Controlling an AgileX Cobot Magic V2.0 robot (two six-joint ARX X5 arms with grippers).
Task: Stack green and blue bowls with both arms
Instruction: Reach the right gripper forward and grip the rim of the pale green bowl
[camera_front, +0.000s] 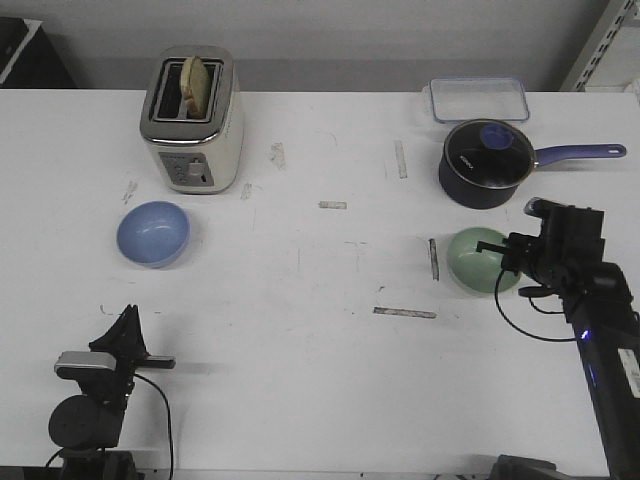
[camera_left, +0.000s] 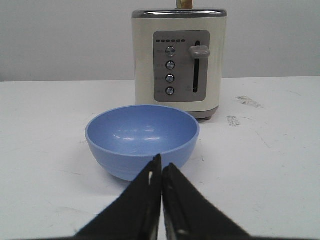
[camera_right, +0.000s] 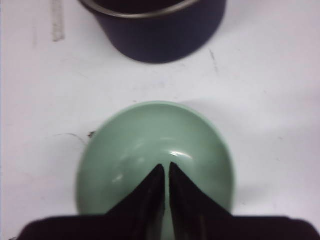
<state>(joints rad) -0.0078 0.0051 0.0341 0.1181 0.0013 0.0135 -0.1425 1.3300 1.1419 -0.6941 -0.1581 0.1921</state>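
The light blue bowl sits upright on the white table, left of centre and in front of the toaster; it also shows in the left wrist view. My left gripper is shut and empty, low near the table's front edge, a short way before the blue bowl. The pale green bowl sits upright at the right, in front of the saucepan. My right gripper is shut and empty, its tips hovering over the green bowl's inside.
A cream toaster with bread in it stands behind the blue bowl and shows in the left wrist view. A dark blue lidded saucepan is just behind the green bowl. A clear lidded container lies at the back right.
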